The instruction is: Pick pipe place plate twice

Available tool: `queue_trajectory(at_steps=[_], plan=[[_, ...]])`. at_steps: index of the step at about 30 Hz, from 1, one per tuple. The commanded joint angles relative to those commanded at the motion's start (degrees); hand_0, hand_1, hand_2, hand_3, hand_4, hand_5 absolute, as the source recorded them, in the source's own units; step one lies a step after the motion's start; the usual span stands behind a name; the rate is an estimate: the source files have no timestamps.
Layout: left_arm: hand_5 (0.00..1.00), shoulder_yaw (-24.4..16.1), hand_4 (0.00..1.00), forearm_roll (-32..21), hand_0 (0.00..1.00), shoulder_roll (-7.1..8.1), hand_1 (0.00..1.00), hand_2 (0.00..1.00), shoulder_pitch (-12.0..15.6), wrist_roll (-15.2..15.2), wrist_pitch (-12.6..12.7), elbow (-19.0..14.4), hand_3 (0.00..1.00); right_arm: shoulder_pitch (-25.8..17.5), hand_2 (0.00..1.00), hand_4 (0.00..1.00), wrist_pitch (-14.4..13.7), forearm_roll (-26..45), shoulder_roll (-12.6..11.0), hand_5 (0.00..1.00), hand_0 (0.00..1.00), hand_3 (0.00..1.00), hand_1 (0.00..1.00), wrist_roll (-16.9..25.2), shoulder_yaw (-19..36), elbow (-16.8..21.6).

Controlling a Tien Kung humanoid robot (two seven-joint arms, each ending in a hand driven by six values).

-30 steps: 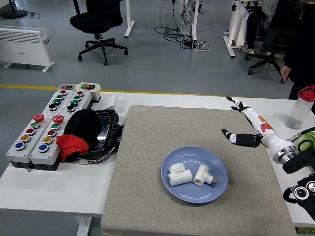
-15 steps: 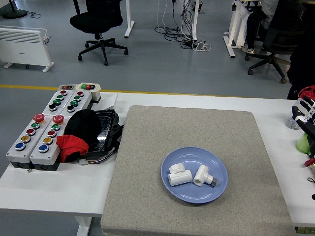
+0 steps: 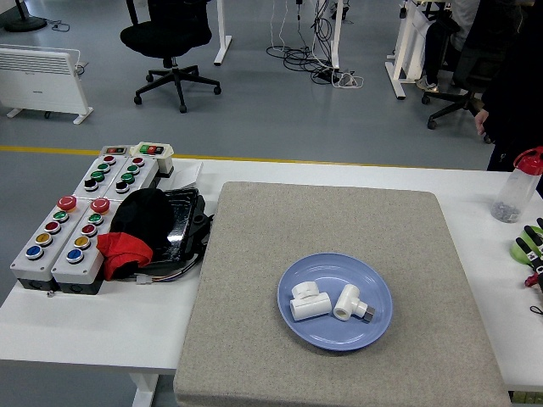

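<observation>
Both white pipe pieces (image 3: 310, 303) (image 3: 349, 303) lie on the blue plate (image 3: 376, 325), job apparently done; right hand (image 3: 534, 254) barely visible at table edge, fingers can't tell.

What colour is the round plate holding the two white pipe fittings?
Light blue round plate, seen clearly in the head view, resting on the grey mat.

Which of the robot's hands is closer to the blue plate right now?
Right. Only its fingertips show at the picture's right edge, well off the blue plate; the left hand is out of view.
</observation>
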Motion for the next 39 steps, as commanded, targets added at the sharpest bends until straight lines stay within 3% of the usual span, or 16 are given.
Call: queue_trajectory(at_steps=[39], plan=[[0.998,0.39,0.419,-0.67,0.722,-0.01,0.764,0.729,-0.32,-0.08,-0.03,0.0,0.685,0.51,0.821,0.561,0.03,1.4,-0.04,0.649,0.804,0.795,0.758,-0.24,0.41,0.58]])
